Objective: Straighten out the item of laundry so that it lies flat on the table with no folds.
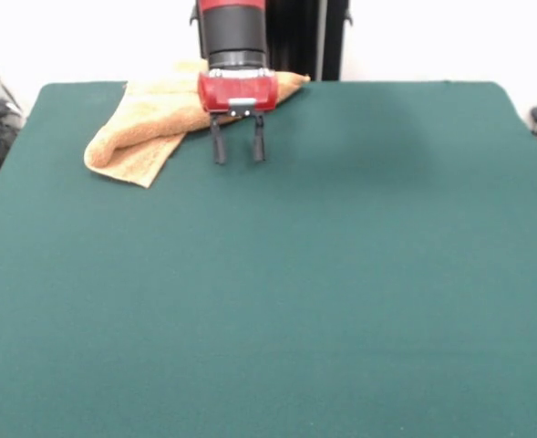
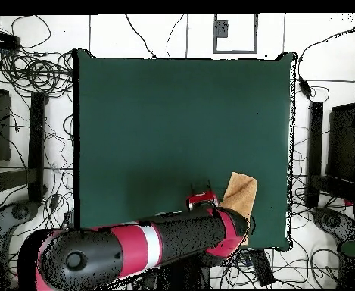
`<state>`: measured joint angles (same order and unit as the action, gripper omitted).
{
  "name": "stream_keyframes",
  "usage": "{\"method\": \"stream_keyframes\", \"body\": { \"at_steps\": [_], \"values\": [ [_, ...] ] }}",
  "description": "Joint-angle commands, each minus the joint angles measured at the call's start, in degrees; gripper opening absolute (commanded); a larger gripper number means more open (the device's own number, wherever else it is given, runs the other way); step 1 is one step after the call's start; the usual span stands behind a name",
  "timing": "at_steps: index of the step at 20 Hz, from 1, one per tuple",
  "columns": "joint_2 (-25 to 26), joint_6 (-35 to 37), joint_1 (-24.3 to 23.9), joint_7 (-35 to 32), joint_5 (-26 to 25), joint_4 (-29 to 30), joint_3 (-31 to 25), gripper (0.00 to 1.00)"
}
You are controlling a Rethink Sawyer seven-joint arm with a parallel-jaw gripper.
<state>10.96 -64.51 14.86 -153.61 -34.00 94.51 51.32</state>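
Item: one towel (image 1: 149, 123), orange-tan terry, which you found bunched and folded over on itself at the table's (image 1: 277, 301) far edge, toward the robot's base; in the front view it sat toward the left of that edge, in the overhead view near the lower right corner. Its long axis ran roughly along that far edge, with a doubled flap drooping toward the camera at the left end. Item: one claw (image 1: 238, 144), red-bodied with two dark fingers (image 1: 218, 146) pointing down, spread apart and holding nothing. You had it hovering just beside the towel's near margin, at the cloth's right-hand half as the front view shows it; whether the tips touched the felt could not be told. The relation that mattered: the towel lay behind and to the left of the claw in the front view, so your likely next move was a short reach back onto the cloth to pinch an edge and draw it out over the open green surface. Risk, as a judgement: dragging layers together rather than one.
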Motion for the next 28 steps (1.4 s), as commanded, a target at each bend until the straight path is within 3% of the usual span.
{"method": "stream_keyframes", "body": {
  "at_steps": [1,2,4,5,7,9,18,28],
  "values": [
    [0.6,4.0,-1.7,-4.6,-6.2,-5.9,-11.9,1.0],
    [0.1,4.7,-2.1,-5.9,-7.6,-6.0,-12.6,1.0],
    [-1.3,8.7,-2.7,-16.2,-17.4,-7.9,-15.0,1.0],
    [-1.9,10.8,-2.2,-27.4,-26.9,-9.4,-16.4,1.0],
    [-2.7,10.7,-1.2,-37.1,-36.1,-10.1,-16.6,1.0],
    [-3.6,9.3,-0.5,-41.2,-41.0,-9.4,-15.3,1.0],
    [-6.1,6.0,-3.0,-43.5,-48.0,-9.2,-13.9,1.0],
    [-6.2,8.4,-5.0,-37.9,-47.0,-8.3,-17.0,1.0]
  ]
}}
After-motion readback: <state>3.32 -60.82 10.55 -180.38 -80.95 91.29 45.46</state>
